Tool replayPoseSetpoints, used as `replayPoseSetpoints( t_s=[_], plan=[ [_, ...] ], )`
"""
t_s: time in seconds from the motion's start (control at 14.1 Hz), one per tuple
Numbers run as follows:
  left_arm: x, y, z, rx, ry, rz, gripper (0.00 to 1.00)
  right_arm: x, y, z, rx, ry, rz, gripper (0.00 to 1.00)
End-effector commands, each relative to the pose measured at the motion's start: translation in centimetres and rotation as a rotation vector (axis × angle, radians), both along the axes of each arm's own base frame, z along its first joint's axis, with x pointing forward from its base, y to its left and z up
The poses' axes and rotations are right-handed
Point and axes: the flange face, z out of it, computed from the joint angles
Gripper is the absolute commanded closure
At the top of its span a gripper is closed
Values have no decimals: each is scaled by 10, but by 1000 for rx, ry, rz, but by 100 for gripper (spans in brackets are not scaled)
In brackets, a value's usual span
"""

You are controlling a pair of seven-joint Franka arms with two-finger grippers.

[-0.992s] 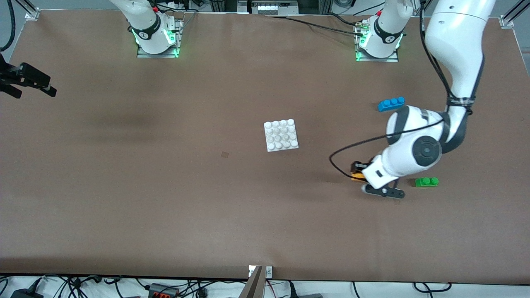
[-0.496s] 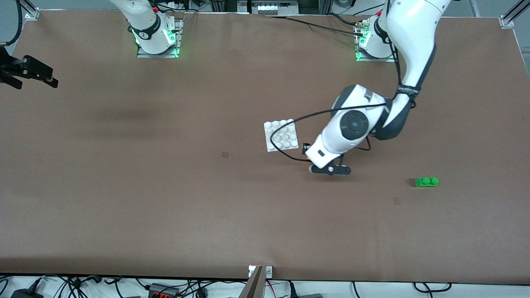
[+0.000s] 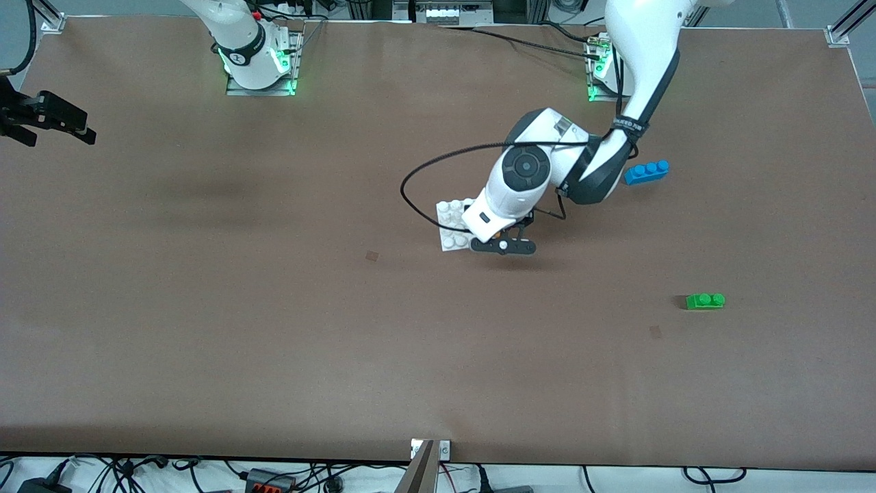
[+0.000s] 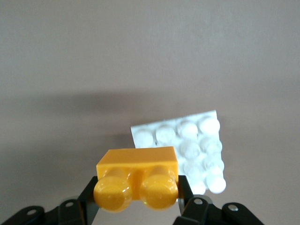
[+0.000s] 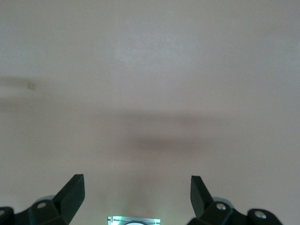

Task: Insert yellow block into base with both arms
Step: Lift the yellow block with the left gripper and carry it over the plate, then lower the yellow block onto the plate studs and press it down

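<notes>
My left gripper [image 4: 137, 190] is shut on the yellow block [image 4: 137, 174], an orange-yellow two-stud brick held by its ends, studs toward the camera. It hangs well above the white studded base [image 4: 187, 138], over the base's edge toward the left arm's end. In the front view the left hand [image 3: 504, 236] covers that side of the base [image 3: 452, 216] and hides the block. My right gripper [image 3: 60, 139] is open and empty, waiting above the table's edge at the right arm's end; its wrist view [image 5: 136, 190] shows bare table and, at the bottom edge, part of a bright arm mount.
A blue three-stud brick [image 3: 647, 171] lies beside the left forearm, toward the left arm's end. A green two-stud brick [image 3: 705, 300] lies nearer the front camera at that end. A black cable loops from the left wrist over the base.
My left arm has carried the yellow block from beside the green brick across to the base. The blue brick is uncovered again. The right gripper has barely shifted.
</notes>
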Motion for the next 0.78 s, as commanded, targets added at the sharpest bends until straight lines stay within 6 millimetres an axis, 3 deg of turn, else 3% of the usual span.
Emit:
replayPoseSetpoints(
  t_s=[0.0, 0.28, 0.42, 0.71],
  plan=[
    [-40, -37, -10, 2, -23, 57, 53, -5, 0, 3, -5, -2, -7, 0],
    [-47, -44, -25, 16, -59, 127, 54, -5, -3, 2, -5, 8, -12, 0],
    [-46, -47, -38, 0, -69, 128, 53, 1, -18, 0, 1, 9, -41, 0],
    [-50, -51, -55, 9, -86, 101, 53, 2, -18, 0, -1, 9, -39, 0]
  ],
)
